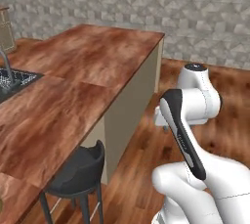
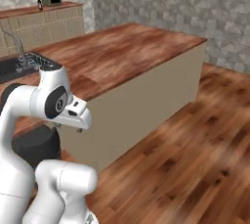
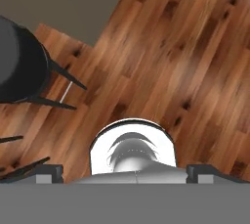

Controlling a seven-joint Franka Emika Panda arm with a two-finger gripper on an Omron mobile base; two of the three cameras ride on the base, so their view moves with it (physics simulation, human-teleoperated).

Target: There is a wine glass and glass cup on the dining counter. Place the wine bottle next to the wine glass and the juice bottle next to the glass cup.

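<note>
The large dining counter (image 1: 73,71) with its reddish-brown wood-grain top and beige sides fills the left of the left base view, a dark inset sink (image 1: 14,83) at its left edge. A black stool (image 1: 78,171) stands against its side, lower left. In the hand view the two-finger gripper (image 3: 124,174) points at the wooden floor (image 3: 195,47), jaws spread wide, holding nothing (stool at left).

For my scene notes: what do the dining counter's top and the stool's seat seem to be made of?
The dining counter top looks like polished reddish-brown wood: grain streaks and a soft sheen. The stool seat seems matte black moulded plastic or leather; the smooth dark surface leaves this open.
</note>
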